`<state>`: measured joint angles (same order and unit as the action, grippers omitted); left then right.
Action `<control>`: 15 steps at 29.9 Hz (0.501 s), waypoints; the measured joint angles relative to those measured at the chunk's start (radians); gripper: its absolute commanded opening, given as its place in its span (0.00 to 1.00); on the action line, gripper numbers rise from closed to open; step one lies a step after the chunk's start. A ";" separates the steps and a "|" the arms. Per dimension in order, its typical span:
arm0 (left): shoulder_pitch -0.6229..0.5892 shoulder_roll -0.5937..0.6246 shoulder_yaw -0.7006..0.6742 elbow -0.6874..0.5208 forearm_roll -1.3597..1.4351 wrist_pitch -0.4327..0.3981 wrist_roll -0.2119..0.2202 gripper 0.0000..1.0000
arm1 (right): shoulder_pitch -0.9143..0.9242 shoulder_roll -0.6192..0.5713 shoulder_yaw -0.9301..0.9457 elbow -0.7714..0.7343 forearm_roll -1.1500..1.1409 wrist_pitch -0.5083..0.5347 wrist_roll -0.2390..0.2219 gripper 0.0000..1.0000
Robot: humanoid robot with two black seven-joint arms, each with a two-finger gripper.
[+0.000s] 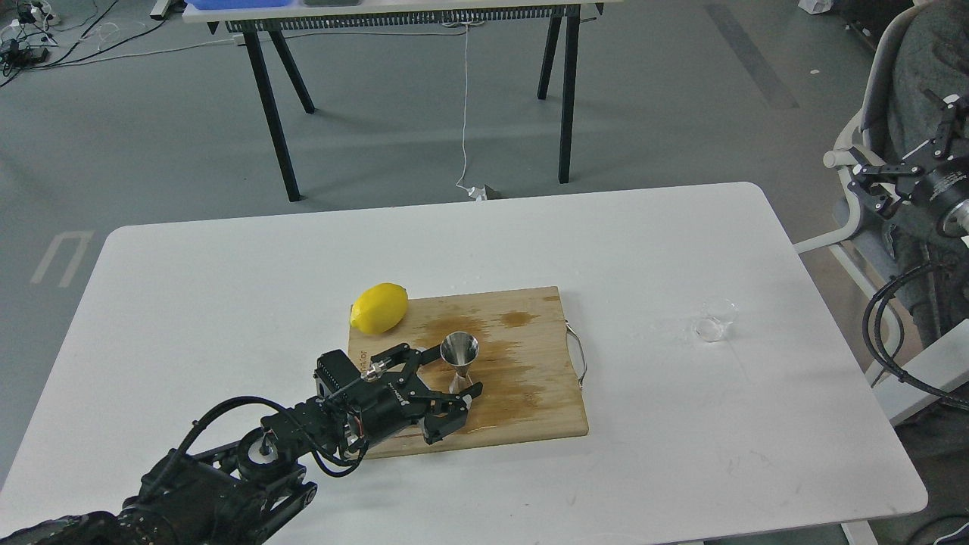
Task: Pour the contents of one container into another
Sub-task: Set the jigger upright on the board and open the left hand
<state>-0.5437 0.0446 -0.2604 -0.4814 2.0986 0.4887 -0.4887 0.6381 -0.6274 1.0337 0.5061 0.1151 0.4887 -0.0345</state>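
Jigger look: steel jigger (459,360) is shiny, hourglass-shaped, with 2 cones meeting at a narrow waist; its upper cup opens toward the camera and looks dark inside.
Jigger place: upright on the wooden cutting board (530,393), near the board's centre, beside a dark wet stain.
Glass cup look: glass cup (716,319) is small, short, round and fully transparent; whether it holds any liquid cannot be told.
Glass cup place: on the white table (227,303), to the right of the board and well apart from it, standing alone.
Left gripper: left gripper (453,373) reaches in from the lower left over the board, its 2 fingers spread wide; one finger lies behind and left of the jigger near its upper cup, the other in front near its base. The jigger sits between them at the fingertips; contact cannot be told, and nothing is clamped.
Right gripper: right gripper (905,163) hangs at the right edge, off the table and far from the cup, its 2 fingers parted and holding nothing.
Lemon: yellow lemon (379,307) rests at the board's top-left corner, near the jigger but apart.
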 measured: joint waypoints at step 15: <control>0.038 0.100 0.000 -0.058 -0.003 0.000 0.000 0.87 | -0.002 0.000 -0.001 -0.002 0.000 0.000 0.001 0.99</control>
<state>-0.5060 0.1444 -0.2609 -0.5395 2.0952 0.4887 -0.4891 0.6366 -0.6274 1.0324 0.5046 0.1151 0.4887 -0.0340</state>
